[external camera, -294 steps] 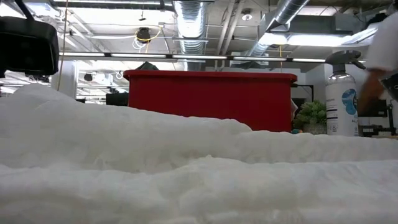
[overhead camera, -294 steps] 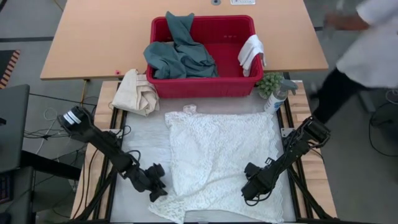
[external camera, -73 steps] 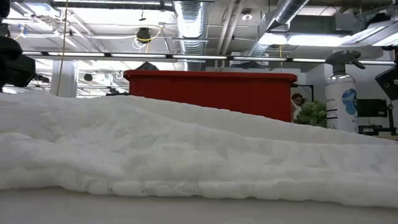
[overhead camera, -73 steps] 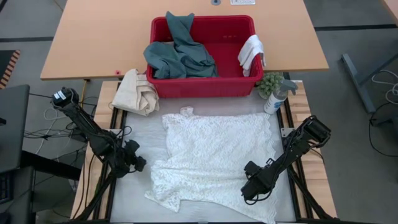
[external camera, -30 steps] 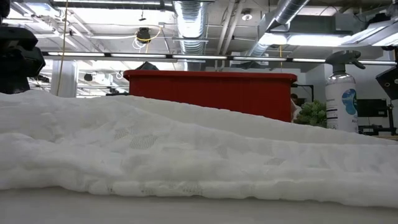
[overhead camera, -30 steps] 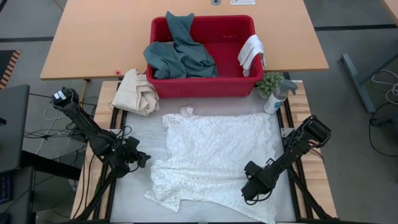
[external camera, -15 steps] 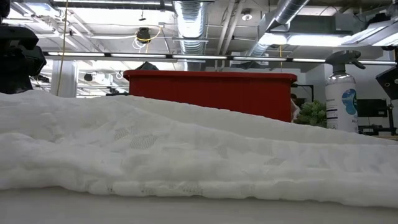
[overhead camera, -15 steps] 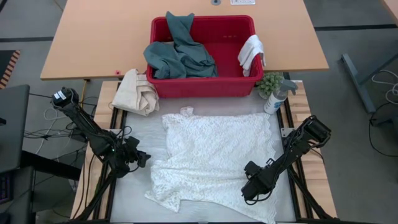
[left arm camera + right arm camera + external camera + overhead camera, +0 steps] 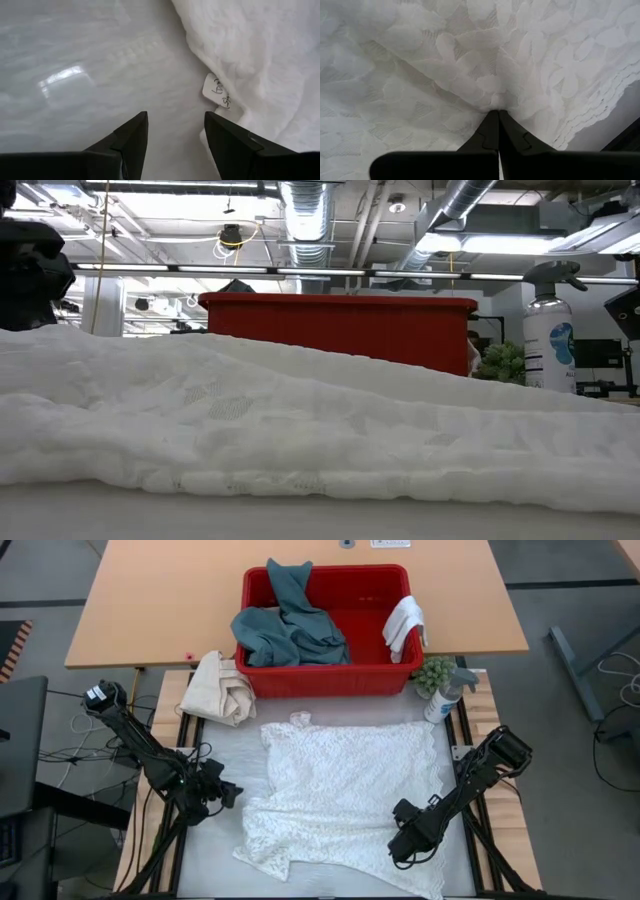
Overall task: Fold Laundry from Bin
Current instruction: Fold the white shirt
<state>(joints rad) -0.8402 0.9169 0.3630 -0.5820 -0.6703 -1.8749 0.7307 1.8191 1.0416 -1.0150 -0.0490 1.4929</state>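
Note:
A white lace cloth (image 9: 340, 800) from the laundry lies spread on the grey mat, its near left part bunched. Its small label (image 9: 218, 91) shows at the left edge. My left gripper (image 9: 226, 794) stands open over bare mat just left of that edge (image 9: 175, 131), touching nothing. My right gripper (image 9: 400, 846) is shut on the cloth's near right part. The red bin (image 9: 325, 680) stands at the far side and holds a teal garment (image 9: 290, 625). A small white cloth (image 9: 403, 622) hangs over the bin's right rim. My right gripper pinches a small gather of the lace cloth (image 9: 495, 102) between its two shut fingertips. The fingers come from above, pointing steeply down. The cloth lies on the mat around them, with creases running in toward the tips; one layer or several, I cannot tell.
A cream canvas bundle (image 9: 222, 688) lies left of the bin. A spray bottle (image 9: 445, 695) and a small green plant (image 9: 432, 670) stand at its right. In the low view the cloth (image 9: 300, 430) fills the front, with the bin (image 9: 335, 325) behind it.

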